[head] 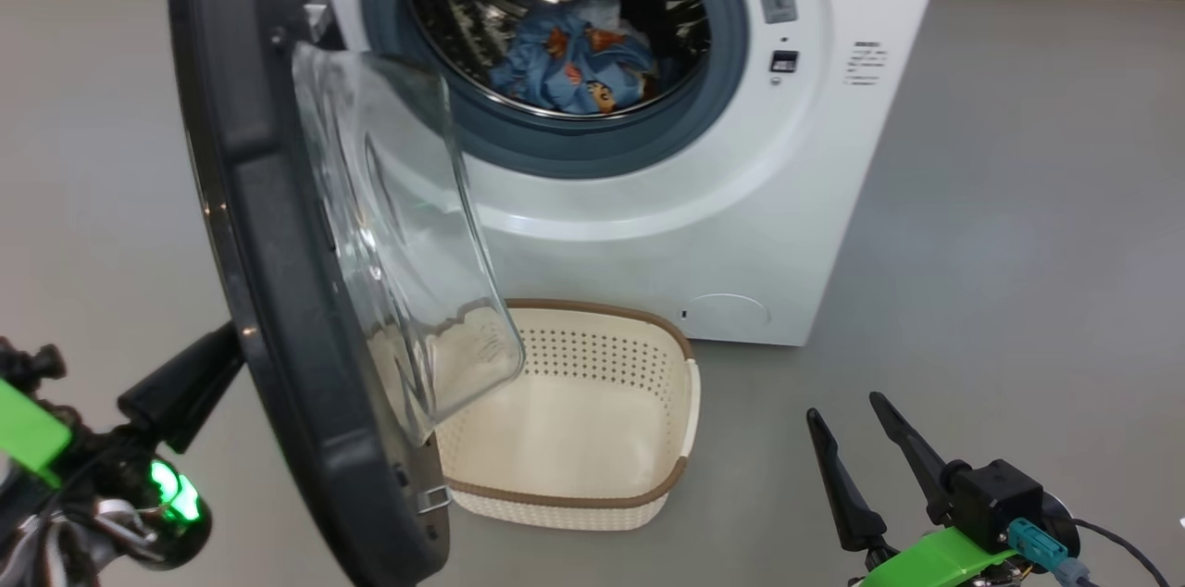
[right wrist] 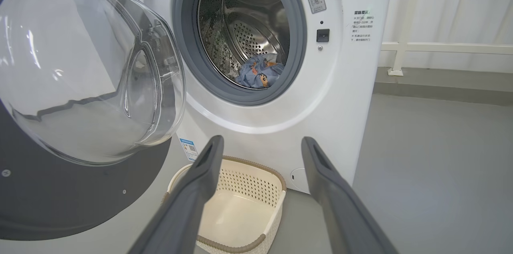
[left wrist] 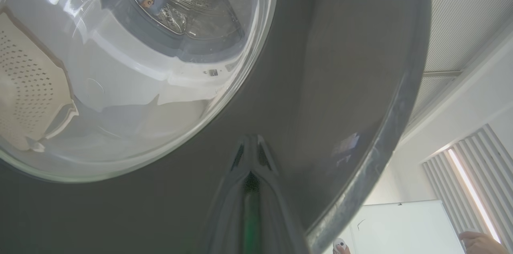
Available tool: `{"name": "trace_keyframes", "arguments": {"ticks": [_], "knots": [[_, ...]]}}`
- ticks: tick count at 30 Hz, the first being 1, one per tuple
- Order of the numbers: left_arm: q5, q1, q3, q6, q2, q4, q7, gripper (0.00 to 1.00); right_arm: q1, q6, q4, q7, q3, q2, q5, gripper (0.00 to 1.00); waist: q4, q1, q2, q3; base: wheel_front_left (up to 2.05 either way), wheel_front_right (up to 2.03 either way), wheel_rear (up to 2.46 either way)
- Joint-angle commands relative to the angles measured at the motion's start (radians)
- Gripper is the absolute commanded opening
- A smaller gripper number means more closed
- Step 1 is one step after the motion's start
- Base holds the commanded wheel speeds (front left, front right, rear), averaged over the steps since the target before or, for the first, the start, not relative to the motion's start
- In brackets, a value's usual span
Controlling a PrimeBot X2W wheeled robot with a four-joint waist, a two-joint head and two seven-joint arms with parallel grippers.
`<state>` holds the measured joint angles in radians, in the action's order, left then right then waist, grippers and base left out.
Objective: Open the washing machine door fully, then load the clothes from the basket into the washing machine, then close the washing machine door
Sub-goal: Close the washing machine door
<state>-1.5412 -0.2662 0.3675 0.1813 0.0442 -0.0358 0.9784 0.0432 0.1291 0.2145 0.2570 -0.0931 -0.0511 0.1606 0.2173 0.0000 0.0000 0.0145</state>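
The washing machine (head: 648, 226) stands on the grey floor (head: 1018, 244), its white front facing the robot and its round opening uncovered, ringed by a grey-blue gasket (head: 722, 87). The washing machine door (head: 268, 291) hangs wide open on the robot's left side of that opening. Its black rim is seen nearly edge-on in the head view, and the clear glass bowl (head: 407, 235) bulges from its inner face toward the machine.

The basket (head: 574, 439) sits on the floor just in front of the machine, below the opening and partly behind the glass bowl in the head view. Its cream bottom is bare. The clothes (head: 569, 64), light blue with orange-brown figures, lie in a heap at the bottom of the steel drum (right wrist: 244, 13).

The right gripper (head: 844, 408) hangs low on the robot's right, well apart from the machine. Its fingers (right wrist: 200, 182) are spread wide and hold nothing. The left gripper (head: 227, 342) is on the outer side of the door. Its fingers (left wrist: 240, 154) are clenched together, their tips at the outer face of the black rim, apparently touching it.
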Motion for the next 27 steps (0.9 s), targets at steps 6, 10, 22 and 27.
{"name": "trace_keyframes", "arguments": {"ticks": [6,10,22,27], "knots": [[-0.074,-0.059,-0.097,-0.036,0.007,0.020,-0.095,0.00,0.010,0.002,-0.026,0.005,-0.026,0.001,-0.001,1.00,-0.060,0.0000,0.0000,-0.003,0.00,0.00,0.00],[-0.113,-0.090,-0.193,-0.073,0.006,0.076,-0.184,0.00,0.019,0.002,-0.024,0.005,-0.036,0.001,0.001,1.00,-0.091,0.0000,0.0000,-0.006,0.00,0.00,0.00],[-0.125,-0.232,-0.327,-0.181,0.006,0.266,-0.420,0.00,0.024,0.002,-0.020,0.005,-0.044,0.001,-0.014,1.00,-0.194,0.0000,0.0000,-0.002,0.00,0.00,0.00],[-0.145,-0.301,-0.343,-0.224,0.006,0.366,-0.510,0.00,0.020,0.002,-0.019,0.005,-0.051,0.001,-0.019,1.00,-0.232,0.0000,0.0000,-0.002,0.00,0.00,0.00]]}}
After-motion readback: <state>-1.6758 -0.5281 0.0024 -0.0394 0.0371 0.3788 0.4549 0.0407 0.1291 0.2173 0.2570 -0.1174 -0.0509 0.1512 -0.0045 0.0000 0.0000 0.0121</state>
